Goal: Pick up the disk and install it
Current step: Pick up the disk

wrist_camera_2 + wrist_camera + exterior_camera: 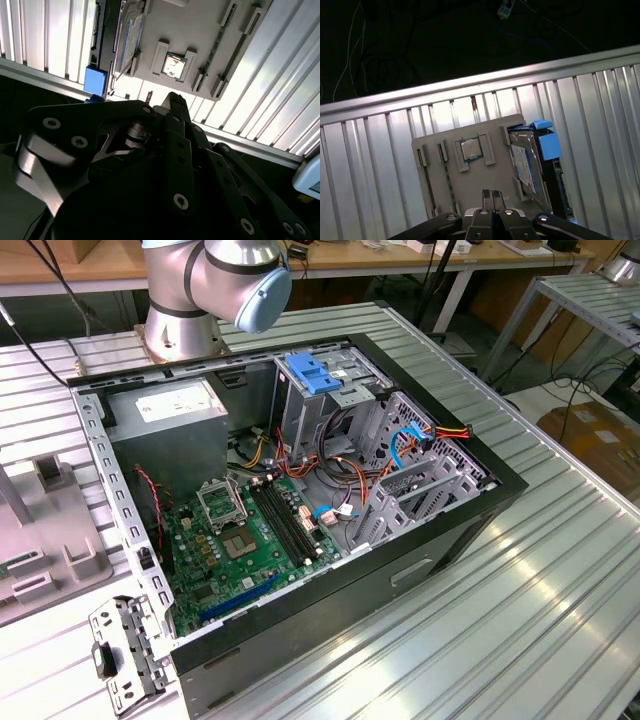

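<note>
We see the pincer (pixel 492 196) closed, its dark metal fingertips pressed together on nothing, above a flat grey plastic tray (pixel 470 185). The disk (pixel 524 167), a thin metal slab with a white label and light-blue rails, leans on edge in a slot at that tray's side, near a square chip (pixel 469 149). The ribbed aluminium bench (pixel 370 165) carries the tray and, in the exterior view, an open black computer case (pixel 440 550).
</note>
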Robot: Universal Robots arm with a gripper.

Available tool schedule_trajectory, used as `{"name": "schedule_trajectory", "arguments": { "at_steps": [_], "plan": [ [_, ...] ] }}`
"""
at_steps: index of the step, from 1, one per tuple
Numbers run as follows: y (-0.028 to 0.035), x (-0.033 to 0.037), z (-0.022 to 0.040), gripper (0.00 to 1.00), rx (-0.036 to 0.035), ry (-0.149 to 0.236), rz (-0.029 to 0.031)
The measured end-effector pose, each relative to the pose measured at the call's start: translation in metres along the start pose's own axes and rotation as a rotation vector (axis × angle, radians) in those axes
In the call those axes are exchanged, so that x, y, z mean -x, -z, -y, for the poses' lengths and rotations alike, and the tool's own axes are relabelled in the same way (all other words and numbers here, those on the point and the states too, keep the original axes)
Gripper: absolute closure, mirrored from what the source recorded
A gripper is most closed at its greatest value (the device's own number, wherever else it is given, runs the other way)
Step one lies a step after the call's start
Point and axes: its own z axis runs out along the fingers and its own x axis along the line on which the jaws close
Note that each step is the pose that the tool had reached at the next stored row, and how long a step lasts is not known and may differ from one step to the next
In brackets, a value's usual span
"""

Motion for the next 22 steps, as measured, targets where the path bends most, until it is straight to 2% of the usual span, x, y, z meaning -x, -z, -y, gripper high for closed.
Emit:
{"name": "schedule_trajectory", "arguments": {
  "at_steps": [22],
  "plan": [
    [0.0,0.0,0.0,0.89,0.0024,0.097,-0.0043]
  ]
}}
